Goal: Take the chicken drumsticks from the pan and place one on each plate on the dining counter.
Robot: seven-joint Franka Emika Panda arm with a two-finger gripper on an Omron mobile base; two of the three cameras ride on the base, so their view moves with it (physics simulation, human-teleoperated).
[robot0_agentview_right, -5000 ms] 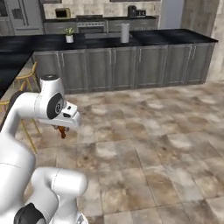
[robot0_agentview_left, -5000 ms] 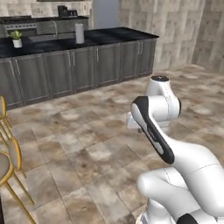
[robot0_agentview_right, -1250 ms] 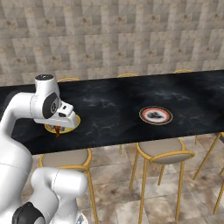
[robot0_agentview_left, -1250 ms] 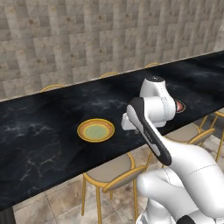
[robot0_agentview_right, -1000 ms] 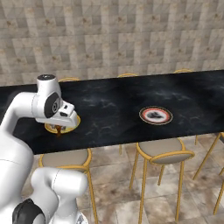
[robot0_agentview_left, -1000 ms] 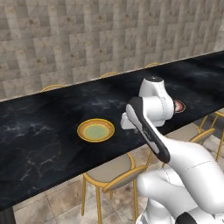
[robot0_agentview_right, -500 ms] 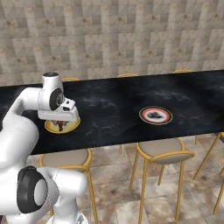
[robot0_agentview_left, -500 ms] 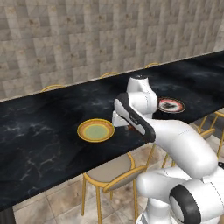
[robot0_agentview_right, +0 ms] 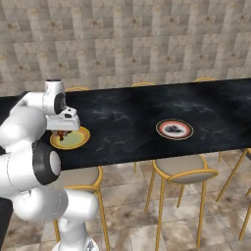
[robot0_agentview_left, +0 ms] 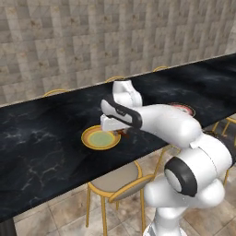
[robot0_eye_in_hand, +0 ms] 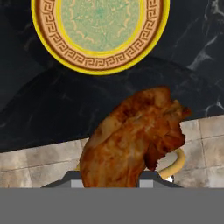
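Drumstick sits clamped in the hand, whose jaws stand well apart around the meat; in the hand view the orange-brown piece rises from between the finger tips and covers them. In that view the yellow-rimmed plate with its pale green centre lies just beyond the drumstick on the black marble surface, and the meat hangs over the surface's near edge, with floor tiles and part of a stool showing below it.

From the left base view the hand hovers just beside the yellow plate, at its right edge, close above the surface. A small brown bit of the drumstick shows under the hand there. In the right base view the hand sits over the near-left part of the same plate.

Farther along the surface, well apart from the hand, lies the red-rimmed plate with a dark piece on its white centre; what that piece is cannot be made out. Stools with yellow frames stand along the near side.
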